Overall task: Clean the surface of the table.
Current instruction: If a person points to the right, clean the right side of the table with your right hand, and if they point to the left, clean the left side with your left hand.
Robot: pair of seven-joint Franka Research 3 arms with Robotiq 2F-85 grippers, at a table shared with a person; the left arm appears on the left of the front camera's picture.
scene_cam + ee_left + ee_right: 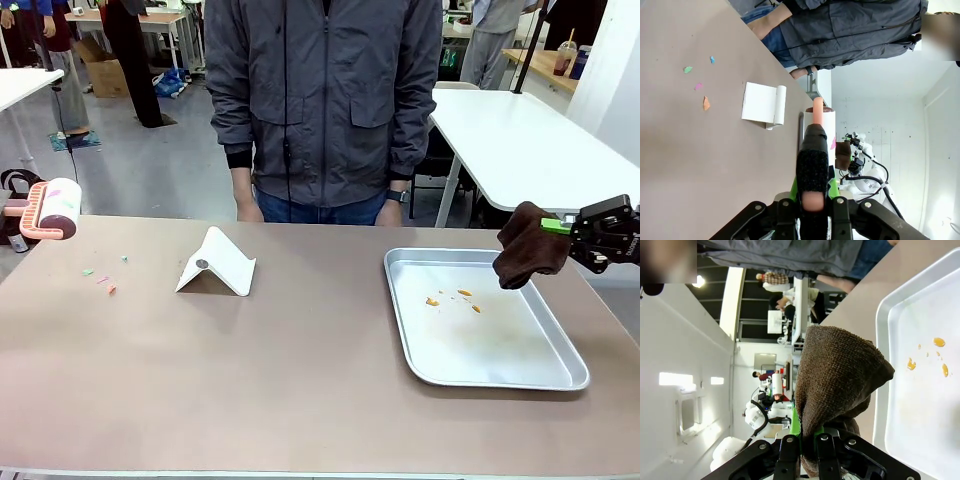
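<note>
The taupe-brown table carries a few coloured paper scraps near its left end. A lint roller with a pink handle hangs above that left edge. In the left wrist view my left gripper is shut on the roller's handle, and the scraps lie on the table beyond it. My right gripper hovers over the right edge of the silver tray, shut on a brown cloth. In the right wrist view the cloth stands up between the fingers of my right gripper.
A white folded stand sits left of centre on the table. The tray holds a few orange drops. A person in a grey jacket stands at the far edge, hands down.
</note>
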